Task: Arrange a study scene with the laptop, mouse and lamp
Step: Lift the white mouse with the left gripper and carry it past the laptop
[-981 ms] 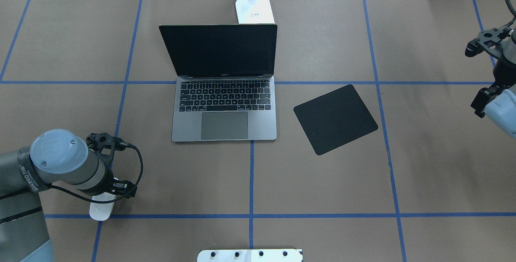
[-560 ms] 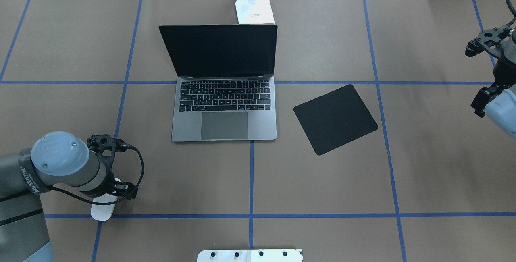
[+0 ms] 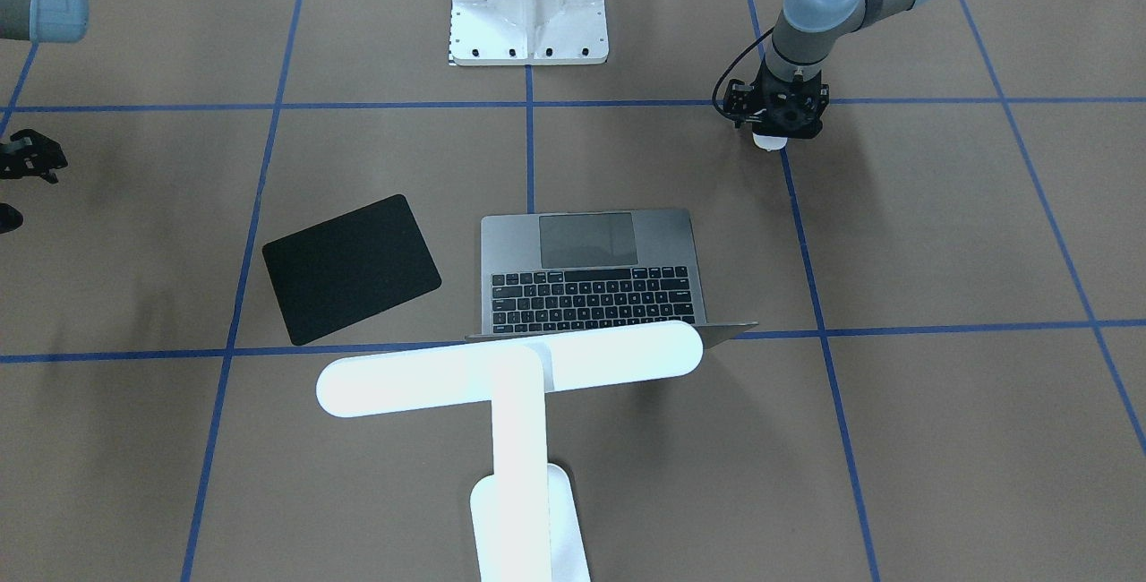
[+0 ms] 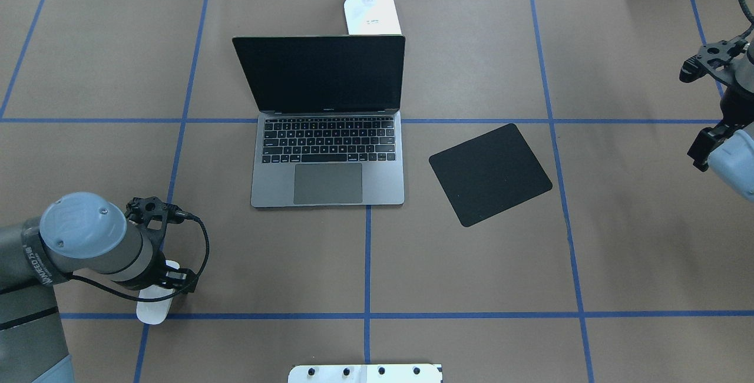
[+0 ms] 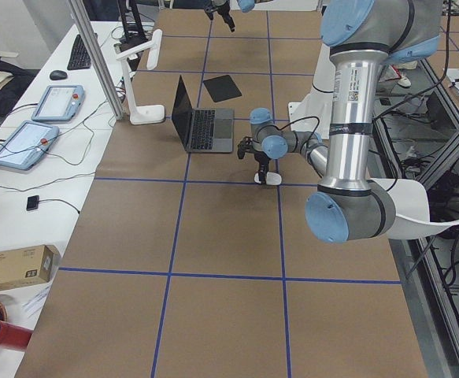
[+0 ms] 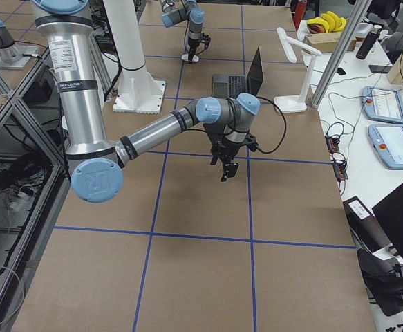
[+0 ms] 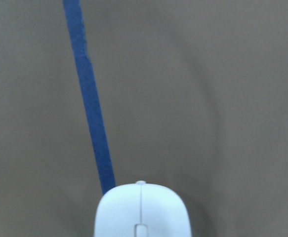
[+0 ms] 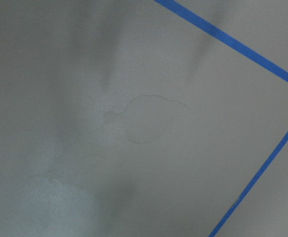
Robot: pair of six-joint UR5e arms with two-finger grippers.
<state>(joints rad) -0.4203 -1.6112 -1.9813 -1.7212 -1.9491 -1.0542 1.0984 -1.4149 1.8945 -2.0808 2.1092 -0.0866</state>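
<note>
Small glossy white oval mouse (image 4: 154, 307) sits lower left of the overhead frame, on the brown-paper desk (image 4: 471, 265), right at a crossing of blue tape lines. Left gripper (image 3: 773, 127) is straight above it, pointing down. It's so close that most of the mouse hides under the wrist and only one end pokes out. Jaws' state: wide open; whether they've started to close: can't tell. The left wrist cam has just the mouse's nose at bottom ctr. Whether they touch the shell: also can't tell.

Key relation: mouse lies directly below the left jaws, not off to a side. Its long axis runs approx up-down in the overhead frame, tilted a little, close to the tape line's direction. In the wrist cam the thin dark seam runs vertical, so the jaws would prob close across the short width.

Slim grey metal laptop (image 4: 327, 159) stands open at upper ctr, w/ the glossy white T-shaped lamp (image 3: 510, 367) behind its screen. A thin black rectangular mat (image 4: 490, 174) lies skewed just right of the laptop, well apart from the mouse. The mouse prob belongs on it, so the carry would run left to right past the laptop's front edge.

Right gripper (image 6: 225, 166) hangs over bare desk at the overhead's far right edge. Jaws: open; nothing seen in them. Left arm is far nearer the mouse, right arm nearer the mat.
</note>
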